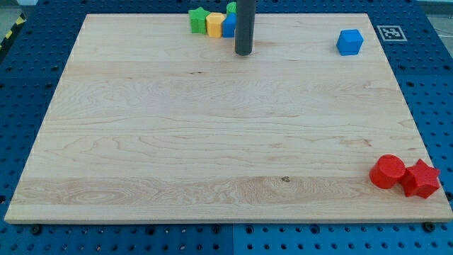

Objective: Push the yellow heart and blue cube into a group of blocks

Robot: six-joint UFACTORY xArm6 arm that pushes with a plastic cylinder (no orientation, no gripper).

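The blue cube (pixel 350 42) sits alone near the view's top right of the wooden board (pixel 212 142). A yellow block (pixel 214 23), its shape hard to make out, sits at the top edge in a tight cluster with a green star-like block (pixel 198 19), a blue block (pixel 228 25) and a green block (pixel 231 8) partly hidden behind the rod. My tip (pixel 243 52) rests on the board just right of and below this cluster, far to the left of the blue cube.
A red cylinder (pixel 388 172) and a red star (pixel 422 178) sit touching at the board's bottom right corner. A black-and-white marker tag (pixel 391 32) lies off the board at the top right.
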